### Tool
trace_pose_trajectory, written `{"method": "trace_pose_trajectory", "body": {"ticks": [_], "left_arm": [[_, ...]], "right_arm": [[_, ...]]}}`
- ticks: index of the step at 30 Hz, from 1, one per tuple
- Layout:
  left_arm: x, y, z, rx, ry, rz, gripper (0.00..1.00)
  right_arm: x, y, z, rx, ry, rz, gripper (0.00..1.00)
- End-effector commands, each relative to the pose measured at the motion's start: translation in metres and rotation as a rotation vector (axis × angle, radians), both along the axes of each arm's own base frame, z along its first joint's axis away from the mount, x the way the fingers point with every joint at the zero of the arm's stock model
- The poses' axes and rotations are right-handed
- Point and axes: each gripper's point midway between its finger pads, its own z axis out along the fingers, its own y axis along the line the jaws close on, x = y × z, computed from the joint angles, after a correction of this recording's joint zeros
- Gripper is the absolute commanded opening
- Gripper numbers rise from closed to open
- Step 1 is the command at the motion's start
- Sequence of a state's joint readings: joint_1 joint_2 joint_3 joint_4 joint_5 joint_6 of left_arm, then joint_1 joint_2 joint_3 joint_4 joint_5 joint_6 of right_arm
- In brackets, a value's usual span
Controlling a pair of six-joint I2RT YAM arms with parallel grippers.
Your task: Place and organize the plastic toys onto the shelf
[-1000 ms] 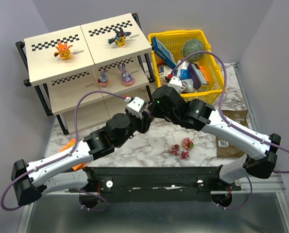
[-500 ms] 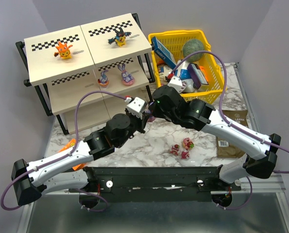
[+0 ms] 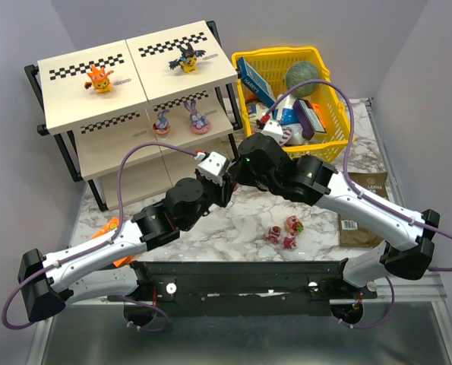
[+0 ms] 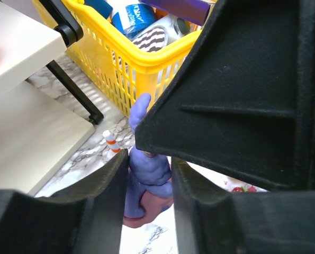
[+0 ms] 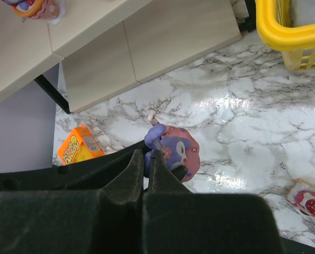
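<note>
A purple-pink bunny-eared toy [image 5: 178, 151] hangs between both grippers well above the marble table, right of the shelf [image 3: 74, 114]. My right gripper [image 5: 145, 153] is shut on its ear. My left gripper [image 4: 149, 159] has its fingers pressed on both sides of the toy's body [image 4: 146, 174]. In the top view the two grippers, left [image 3: 224, 186] and right [image 3: 237, 171], meet and hide this toy. An orange toy [image 3: 99, 78] and a black-and-yellow winged toy [image 3: 185, 58] stand on the top tier. Two purple bunny toys [image 3: 162, 122] [image 3: 197, 118] stand on the middle tier. Three small red-pink toys [image 3: 285, 233] lie on the table.
The yellow basket [image 3: 317, 57] with boxes and a green ball stands right of the shelf, close behind the grippers. An orange packet [image 3: 108, 228] lies at the table's left under my left arm. A brown packet [image 3: 370, 205] lies at the right.
Both arms have stayed almost still at the meeting point. A bit of pink toy that showed between the grippers half a second ago is now hidden.
</note>
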State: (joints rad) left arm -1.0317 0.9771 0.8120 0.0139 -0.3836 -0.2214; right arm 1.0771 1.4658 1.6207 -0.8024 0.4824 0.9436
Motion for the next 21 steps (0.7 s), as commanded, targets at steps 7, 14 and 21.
{"method": "trace_pose_trajectory", "body": {"ticks": [7, 14, 21], "left_arm": [[0.001, -0.003, -0.002, -0.003, -0.008, 0.0, 0.0], [-0.01, -0.002, -0.002, -0.002, -0.026, -0.062, 0.0], [-0.045, -0.001, 0.011, 0.033, -0.076, -0.268, 0.0]], "right_arm": [[-0.006, 0.009, 0.029, 0.113, -0.021, 0.023, 0.01], [-0.007, 0.004, 0.039, 0.141, -0.052, 0.028, 0.32], [-0.008, -0.01, 0.066, 0.188, -0.162, 0.042, 0.71]]}}
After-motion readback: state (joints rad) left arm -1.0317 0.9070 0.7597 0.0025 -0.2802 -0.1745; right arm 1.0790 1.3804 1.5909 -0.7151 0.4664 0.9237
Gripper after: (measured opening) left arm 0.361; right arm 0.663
